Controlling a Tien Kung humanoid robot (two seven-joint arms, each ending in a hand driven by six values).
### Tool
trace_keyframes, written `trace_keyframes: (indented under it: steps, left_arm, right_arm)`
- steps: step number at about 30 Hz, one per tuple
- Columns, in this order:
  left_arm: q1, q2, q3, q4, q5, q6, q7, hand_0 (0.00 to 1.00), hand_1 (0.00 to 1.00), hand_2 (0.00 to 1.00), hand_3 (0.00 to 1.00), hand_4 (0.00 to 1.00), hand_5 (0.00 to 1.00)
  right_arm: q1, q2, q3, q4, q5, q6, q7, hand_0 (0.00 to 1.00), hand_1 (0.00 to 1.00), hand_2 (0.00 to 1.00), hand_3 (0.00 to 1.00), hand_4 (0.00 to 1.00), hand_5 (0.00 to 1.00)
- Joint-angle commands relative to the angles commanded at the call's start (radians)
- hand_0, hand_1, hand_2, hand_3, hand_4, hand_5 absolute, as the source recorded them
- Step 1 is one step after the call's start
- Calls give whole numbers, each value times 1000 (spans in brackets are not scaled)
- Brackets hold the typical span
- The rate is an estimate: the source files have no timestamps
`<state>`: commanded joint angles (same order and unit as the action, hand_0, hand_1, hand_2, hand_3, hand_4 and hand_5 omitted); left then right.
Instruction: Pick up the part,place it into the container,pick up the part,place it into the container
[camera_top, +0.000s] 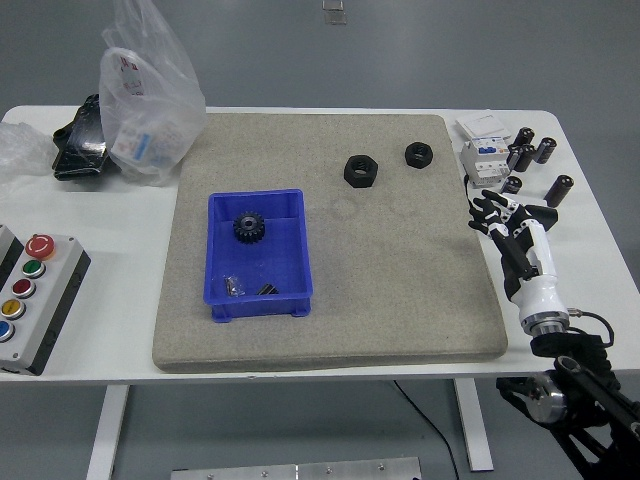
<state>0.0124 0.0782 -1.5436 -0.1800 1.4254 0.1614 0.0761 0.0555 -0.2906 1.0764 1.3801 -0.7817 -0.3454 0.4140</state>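
The right hand (505, 225) hangs over the right edge of the grey mat (400, 290), fingers spread and holding nothing. Taking the mat as the landmark: the hand sits at its right border, about halfway up, with the forearm running back toward the mat's near right corner.

On the mat's far part, right of centre, lie two black hex nuts, the larger nut (361, 170) nearer the middle and the smaller nut (418, 154) beyond it toward the far right. Both lie flat and apart from each other. On the mat's left half stands the blue bin (258, 290), already holding a black gear (247, 227) and two small dark pieces at its near end.

The nuts look like rigid, fairly dense metal with smooth flats, so probably heavy for their size and a little slippery. A pinch across two opposite flats, from above, seems the surest hold.

Off the mat, the worktop (590, 250) carries small cylinders and a breaker to the right.
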Motion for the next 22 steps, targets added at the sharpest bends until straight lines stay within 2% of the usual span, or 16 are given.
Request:
trace_keyframes:
  steps: [9, 22]
  left_arm:
    - [-8, 11, 2, 0, 12, 0, 1, 632, 565, 552, 612, 696, 289]
    - [2, 17, 23, 0, 6, -3, 2, 632, 565, 552, 612, 696, 289]
  right_arm:
    - [23, -11, -18, 3, 11, -2, 5, 684, 677, 671, 666, 712, 439]
    - [18, -13, -28, 14, 44, 6, 23, 681, 674, 669, 667, 716, 459]
